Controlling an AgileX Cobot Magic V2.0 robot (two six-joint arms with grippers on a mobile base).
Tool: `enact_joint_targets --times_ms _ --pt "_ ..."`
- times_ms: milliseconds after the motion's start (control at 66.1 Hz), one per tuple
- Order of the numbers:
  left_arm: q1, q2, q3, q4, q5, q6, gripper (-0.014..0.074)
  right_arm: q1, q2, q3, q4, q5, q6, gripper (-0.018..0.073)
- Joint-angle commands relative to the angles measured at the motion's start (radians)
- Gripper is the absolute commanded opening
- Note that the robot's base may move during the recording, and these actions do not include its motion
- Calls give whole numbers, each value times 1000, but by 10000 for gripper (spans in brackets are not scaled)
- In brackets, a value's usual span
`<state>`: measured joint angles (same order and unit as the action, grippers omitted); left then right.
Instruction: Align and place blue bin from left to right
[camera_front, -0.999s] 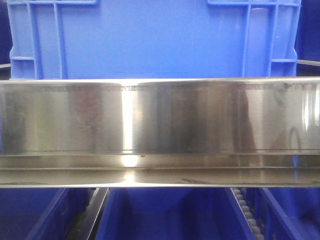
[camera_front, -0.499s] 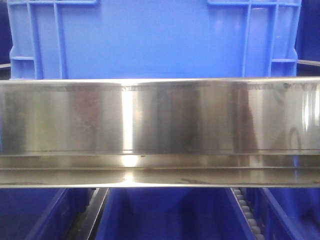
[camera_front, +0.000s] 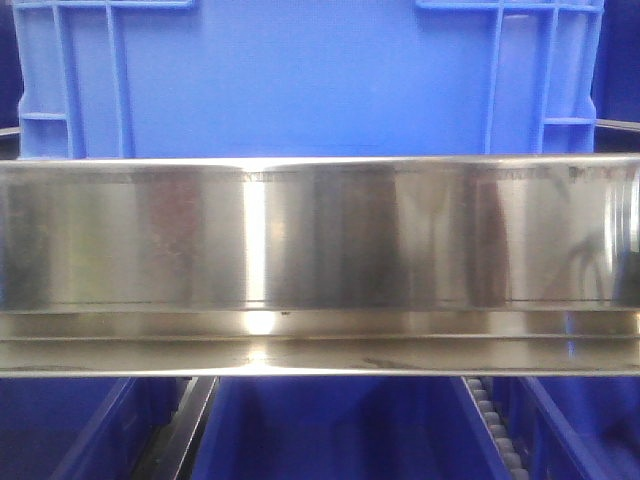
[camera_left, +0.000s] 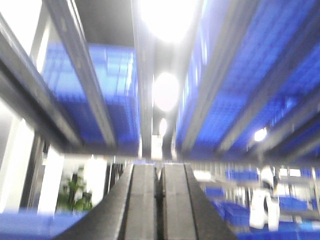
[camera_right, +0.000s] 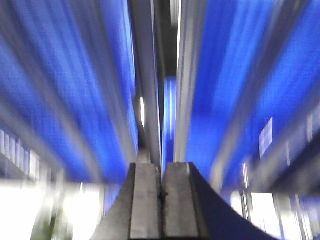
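Steel rail fronts the blue bin, unmoved since 1 second ago; left gripper and right gripper are closed, empty, so aligning looks unstarted.

we see a wide shiny steel beam crossing the front view from edge to edge, with a bright glare stripe left of centre. below it sit lower blue crates, with a dark rail at left and a roller track at right. the left wrist view is blurred: metal shelf rails overhead, round ceiling lights, and a green plant low at left.
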<state>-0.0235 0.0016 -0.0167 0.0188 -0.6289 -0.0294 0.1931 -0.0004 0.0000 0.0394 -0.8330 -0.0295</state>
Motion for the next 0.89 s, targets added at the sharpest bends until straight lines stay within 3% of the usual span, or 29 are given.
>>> enact_joint_targets --times_ms 0,76,166,454,666,757,878 --pt "1 -2 -81 39 61 -8 -111 0 0 -28 -7 -80 -2 -165" --pt "1 -2 -181 101 196 -8 -111 0 0 -98 -8 -8 -2 -165" --pt "1 34 -298 144 314 -8 -111 0 0 -215 -11 194 -2 -165" --pt "1 325 -663 140 654 -8 -111 0 182 -523 -11 736 -2 -165" --pt "1 551 -912 55 1002 -8 -111 0 363 -709 -11 1050 -2 -165" --pt "1 610 -962 54 1031 -8 -111 0 432 -778 -8 1171 -2 -165" --pt "1 656 -974 54 1024 -8 -111 0 489 -811 -8 1173 -2 -165"
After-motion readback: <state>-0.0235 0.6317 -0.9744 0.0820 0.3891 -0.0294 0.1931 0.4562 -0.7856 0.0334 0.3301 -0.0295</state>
